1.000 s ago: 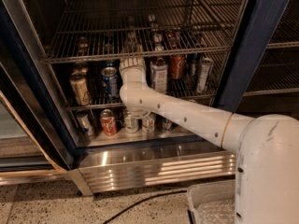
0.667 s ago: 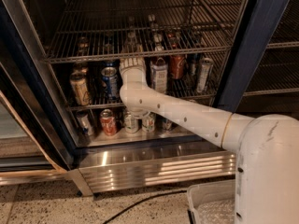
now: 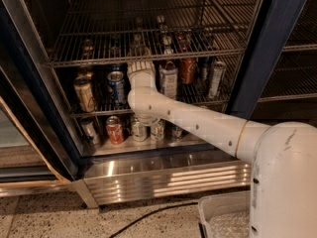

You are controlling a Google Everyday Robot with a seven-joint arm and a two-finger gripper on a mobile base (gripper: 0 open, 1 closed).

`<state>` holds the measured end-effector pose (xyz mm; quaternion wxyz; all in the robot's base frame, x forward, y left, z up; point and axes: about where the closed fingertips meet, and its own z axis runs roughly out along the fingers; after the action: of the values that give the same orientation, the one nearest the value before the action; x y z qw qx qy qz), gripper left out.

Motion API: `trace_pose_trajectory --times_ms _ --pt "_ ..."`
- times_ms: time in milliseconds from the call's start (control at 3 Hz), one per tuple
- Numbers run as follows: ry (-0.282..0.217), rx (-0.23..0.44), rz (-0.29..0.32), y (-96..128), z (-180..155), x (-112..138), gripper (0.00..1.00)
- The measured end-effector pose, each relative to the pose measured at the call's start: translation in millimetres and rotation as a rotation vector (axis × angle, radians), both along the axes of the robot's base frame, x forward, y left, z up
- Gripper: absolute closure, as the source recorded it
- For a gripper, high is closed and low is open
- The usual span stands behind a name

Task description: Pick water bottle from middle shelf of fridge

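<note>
The fridge stands open, with dark blue frames. My arm reaches in from the lower right. My gripper is at the front of the middle shelf, between a blue can and the dark-capped bottle with a white label. The white wrist covers its fingers. A pale clear top shows just above the wrist, at the upper rack's rail; it may be the water bottle, whose body is hidden behind the wrist.
A tan can, a red can and silver cans share the middle shelf. Several cans stand on the steel floor below. The upper rack sits close above my wrist. A white bin is at the bottom right.
</note>
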<state>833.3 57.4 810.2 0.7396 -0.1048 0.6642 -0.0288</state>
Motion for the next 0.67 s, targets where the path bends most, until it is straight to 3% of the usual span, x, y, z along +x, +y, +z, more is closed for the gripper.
trace_pose_trajectory --times_ms 667 --pt "0.000 0.000 0.000 0.0 0.0 0.0 0.43"
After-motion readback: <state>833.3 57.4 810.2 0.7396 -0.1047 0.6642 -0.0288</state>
